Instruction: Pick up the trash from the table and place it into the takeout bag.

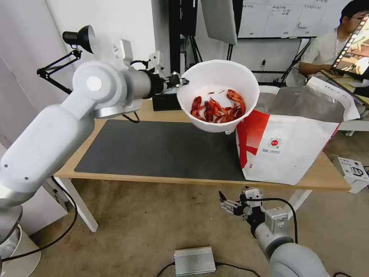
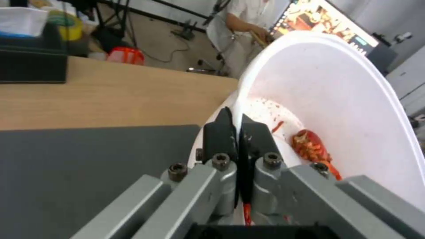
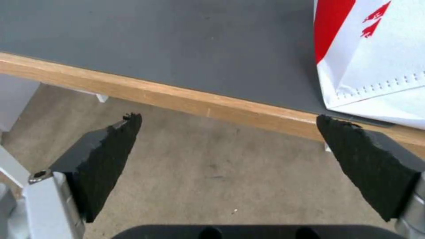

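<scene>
A white round bowl (image 1: pixel 219 82) holding red crayfish shells (image 1: pixel 217 107) hangs tilted above the table (image 1: pixel 115 177), over the dark mat (image 1: pixel 153 148) and just left of the takeout bag (image 1: pixel 292 154). My left gripper (image 1: pixel 183 81) is shut on the bowl's rim; in the left wrist view its black fingers (image 2: pixel 221 132) pinch the white wall of the bowl (image 2: pixel 345 99), with a shell (image 2: pixel 310 146) inside. The white-and-red bag (image 3: pixel 376 56) lies open with silver lining showing. My right gripper (image 1: pixel 225 202) waits open below the table's front edge, nothing between its pads (image 3: pixel 111 156).
A black tissue box (image 2: pixel 31 53) stands at the back of the table behind the bowl. A black desk lamp (image 1: pixel 77 38) is clamped at the back left. A small metal box (image 1: pixel 194 261) lies on the carpet, and a white carton (image 1: pixel 351 171) sits beside the table's right end.
</scene>
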